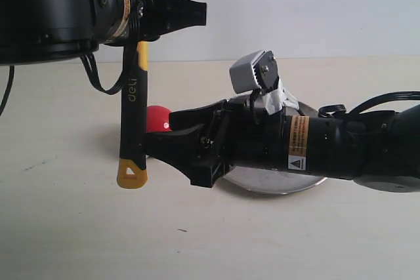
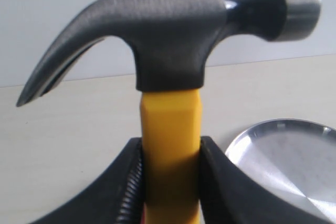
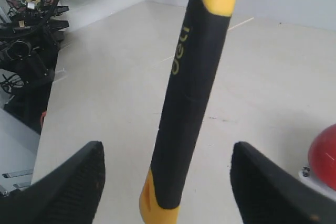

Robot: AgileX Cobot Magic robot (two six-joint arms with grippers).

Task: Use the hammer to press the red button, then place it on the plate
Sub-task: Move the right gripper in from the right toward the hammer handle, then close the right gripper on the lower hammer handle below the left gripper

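The hammer [image 1: 134, 106] hangs upright beside the red button [image 1: 157, 119]. Its dark claw head is uppermost and its black-and-yellow handle points down, the looped tip near the tabletop [image 1: 262, 240]. The left gripper [image 2: 170, 156] pinches the yellow neck just under the head. The right gripper [image 3: 167, 153], spread wide, brackets the lower handle without touching and sits nearer the button.

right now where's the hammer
Left of centre in the exterior view, the hammer hangs handle-down from the left gripper, beside the red button, the right gripper open either side of its handle.

beige table [image 1: 65, 227], white wall [image 1: 295, 11]
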